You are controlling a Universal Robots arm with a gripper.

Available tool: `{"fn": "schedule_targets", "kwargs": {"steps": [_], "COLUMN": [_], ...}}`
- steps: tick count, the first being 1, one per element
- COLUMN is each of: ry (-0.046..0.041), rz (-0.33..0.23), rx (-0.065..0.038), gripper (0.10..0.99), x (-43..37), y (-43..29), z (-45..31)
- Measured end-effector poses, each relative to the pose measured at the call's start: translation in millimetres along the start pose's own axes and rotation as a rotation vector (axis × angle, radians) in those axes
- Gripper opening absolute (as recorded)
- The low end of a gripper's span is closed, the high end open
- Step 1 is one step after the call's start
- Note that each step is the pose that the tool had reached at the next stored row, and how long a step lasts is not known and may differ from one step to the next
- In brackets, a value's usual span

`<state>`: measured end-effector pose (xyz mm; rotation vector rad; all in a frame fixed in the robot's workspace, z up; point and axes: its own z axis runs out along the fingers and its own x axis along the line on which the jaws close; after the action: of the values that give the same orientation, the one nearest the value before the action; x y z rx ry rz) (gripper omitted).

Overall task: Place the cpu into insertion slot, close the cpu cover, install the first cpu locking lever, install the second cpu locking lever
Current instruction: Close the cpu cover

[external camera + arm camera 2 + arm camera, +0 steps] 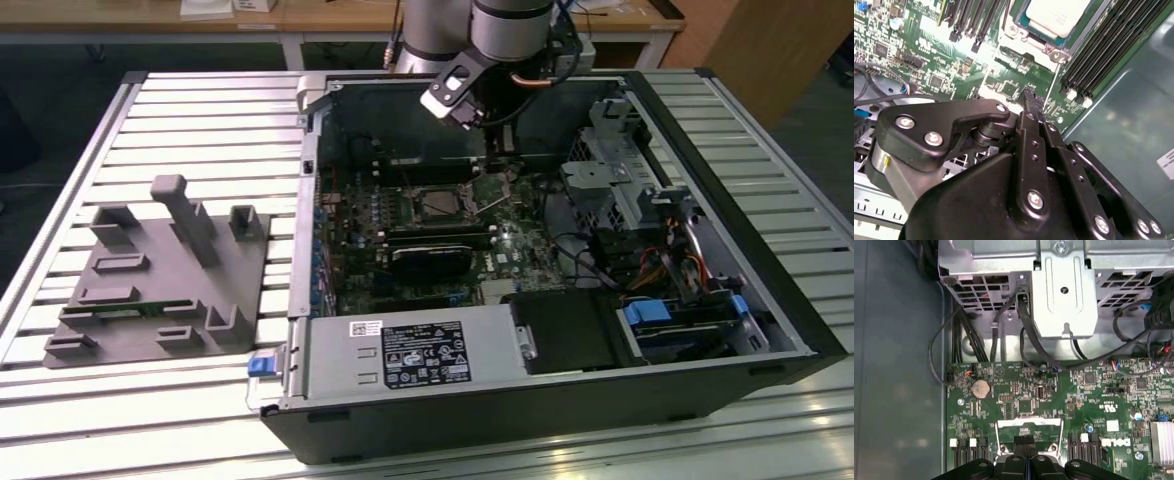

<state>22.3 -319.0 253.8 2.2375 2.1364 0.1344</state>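
The cpu [1056, 14] shows its pale silver face inside the insertion slot [438, 204] on the green motherboard. A shiny metal frame, the cpu cover [1029, 423], stands open to one side of it. My gripper [1029, 93] is shut with nothing between its fingers. Its tips hover just off the socket's edge, a short way above the board. A thin metal rod [1050, 85] runs from the socket's corner past the fingertips. In the exterior view the gripper [502, 150] reaches into the open case just behind the socket.
Black memory slots [1104, 50] flank the socket. A metal drive cage [1064, 290] with black cables [1024, 340] stands beside the board. The case walls [314, 180] enclose the work area. A grey fixture [160, 280] sits on the slatted table at the exterior view's left.
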Motion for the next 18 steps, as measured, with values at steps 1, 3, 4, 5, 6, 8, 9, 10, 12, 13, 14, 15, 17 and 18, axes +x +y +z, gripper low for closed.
{"fn": "schedule_targets", "kwargs": {"steps": [1,3,4,5,6,8,9,10,12,13,14,15,17,18], "ry": [-0.0001,0.0000,-0.0002,0.0000,-0.0001,-0.0001,0.0000,-0.0001,0.0000,-0.0001,0.0000,0.0000,-0.0001,0.0000], "rz": [0.000,0.000,0.000,0.000,0.000,0.000,0.000,0.000,0.000,0.000,0.000,0.000,0.000,0.000], "rx": [0.000,0.000,0.000,0.000,0.000,0.000,0.000,0.000,0.000,0.000,0.000,0.000,0.000,0.000], "gripper": [0.106,0.106,0.106,0.106,0.106,0.106,0.106,0.106,0.106,0.106,0.106,0.106,0.106,0.106], "x": [0.0,0.1,0.2,0.2,0.3,0.3,0.4,0.4,0.6,0.7,0.8,0.9,1.2,1.3], "y": [1.0,3.1,4.1,5.1,6.1,8.0,9.0,10.1,12.9,14.6,16.5,18.6,22.8,24.8], "z": [0.1,0.3,0.3,0.5,0.5,0.7,0.8,0.9,1.2,1.3,1.6,1.7,2.1,2.3]}}
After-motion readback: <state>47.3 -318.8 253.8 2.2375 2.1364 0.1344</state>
